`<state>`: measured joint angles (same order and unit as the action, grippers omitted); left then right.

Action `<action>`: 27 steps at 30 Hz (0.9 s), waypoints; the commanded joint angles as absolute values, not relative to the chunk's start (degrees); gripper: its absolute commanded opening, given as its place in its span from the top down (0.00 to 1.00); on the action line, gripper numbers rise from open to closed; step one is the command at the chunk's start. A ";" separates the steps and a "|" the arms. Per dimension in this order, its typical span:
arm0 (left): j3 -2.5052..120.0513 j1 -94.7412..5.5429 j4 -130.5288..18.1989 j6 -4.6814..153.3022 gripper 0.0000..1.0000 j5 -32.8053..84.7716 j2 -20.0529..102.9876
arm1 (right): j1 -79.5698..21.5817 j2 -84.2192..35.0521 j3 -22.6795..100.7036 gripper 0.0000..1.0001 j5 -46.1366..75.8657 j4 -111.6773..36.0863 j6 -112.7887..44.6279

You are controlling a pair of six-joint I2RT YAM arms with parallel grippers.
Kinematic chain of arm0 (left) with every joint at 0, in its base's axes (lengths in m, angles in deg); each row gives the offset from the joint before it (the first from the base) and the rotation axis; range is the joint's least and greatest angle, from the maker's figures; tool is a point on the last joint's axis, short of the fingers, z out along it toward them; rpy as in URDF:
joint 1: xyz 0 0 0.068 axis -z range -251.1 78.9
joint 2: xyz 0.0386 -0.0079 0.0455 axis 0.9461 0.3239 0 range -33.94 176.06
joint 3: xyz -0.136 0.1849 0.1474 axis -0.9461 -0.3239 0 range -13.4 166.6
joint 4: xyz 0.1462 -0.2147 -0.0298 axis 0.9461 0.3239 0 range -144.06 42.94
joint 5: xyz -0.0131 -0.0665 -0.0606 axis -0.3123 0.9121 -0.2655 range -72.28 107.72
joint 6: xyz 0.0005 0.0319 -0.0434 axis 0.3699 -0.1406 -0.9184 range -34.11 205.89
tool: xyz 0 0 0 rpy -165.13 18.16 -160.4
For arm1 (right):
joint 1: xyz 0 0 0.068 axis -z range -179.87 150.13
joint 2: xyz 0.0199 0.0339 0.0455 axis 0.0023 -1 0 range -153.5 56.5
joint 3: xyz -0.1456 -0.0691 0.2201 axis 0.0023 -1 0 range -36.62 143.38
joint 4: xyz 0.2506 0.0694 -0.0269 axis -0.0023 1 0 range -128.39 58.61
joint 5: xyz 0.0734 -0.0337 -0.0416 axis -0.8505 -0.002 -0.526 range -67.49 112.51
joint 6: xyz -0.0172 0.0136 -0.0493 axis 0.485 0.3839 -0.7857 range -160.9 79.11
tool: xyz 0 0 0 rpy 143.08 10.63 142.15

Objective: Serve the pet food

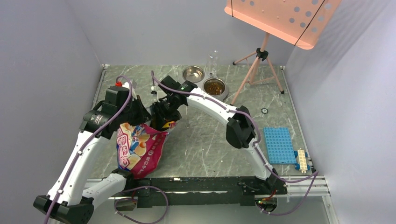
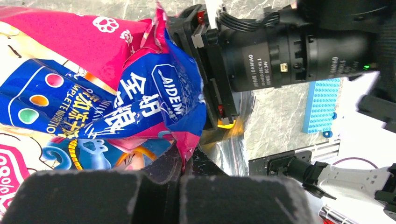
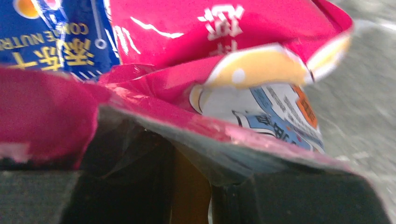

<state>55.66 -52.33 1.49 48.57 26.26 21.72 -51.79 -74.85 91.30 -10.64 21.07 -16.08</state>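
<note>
The pink-and-blue printed bag [image 1: 140, 149] lies on the table's left side with its mouth facing the back. My left gripper [image 2: 184, 163] is shut on the bag's pink upper rim [image 2: 189, 142] and holds the mouth up. My right gripper [image 3: 191, 186] reaches into that mouth, shut on the handle of the yellow scoop [image 3: 189, 200]; a bit of the scoop [image 2: 227, 124] shows under its wrist. Any pet food inside the bag is hidden. Brown pet food [image 1: 215, 87] fills the right steel bowl at the back.
An empty steel bowl [image 1: 193, 73] and a clear bottle [image 1: 212, 63] stand beside the filled bowl. A pink tripod stand [image 1: 259, 58] is at the back right. A blue studded plate [image 1: 279, 144] and a white brick [image 1: 302, 160] lie at the right.
</note>
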 commanded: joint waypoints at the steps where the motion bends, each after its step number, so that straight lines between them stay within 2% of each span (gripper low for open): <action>1: 56.39 -51.34 -3.28 45.93 1.00 32.35 18.79 | -54.21 -68.88 81.75 1.00 -34.25 -7.52 -9.11; 8: 55.03 -51.32 -0.50 47.67 1.00 23.70 12.61 | -48.93 -55.66 59.02 1.00 -42.50 -41.03 10.25; 16: 56.45 -51.33 0.52 49.50 1.00 17.02 8.71 | -42.28 -43.36 43.73 1.00 -43.32 -49.75 16.68; 21: 57.62 -51.32 -1.10 51.82 1.00 14.51 7.17 | -41.35 -40.11 41.51 1.00 -41.73 -46.78 14.64; 27: 56.49 -51.32 -2.68 52.78 1.00 13.49 4.48 | -41.34 -39.98 38.63 1.00 -39.49 -53.77 20.58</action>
<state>54.13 -51.98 2.19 52.20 12.12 7.75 -41.67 -43.60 39.01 -39.97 -41.44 16.64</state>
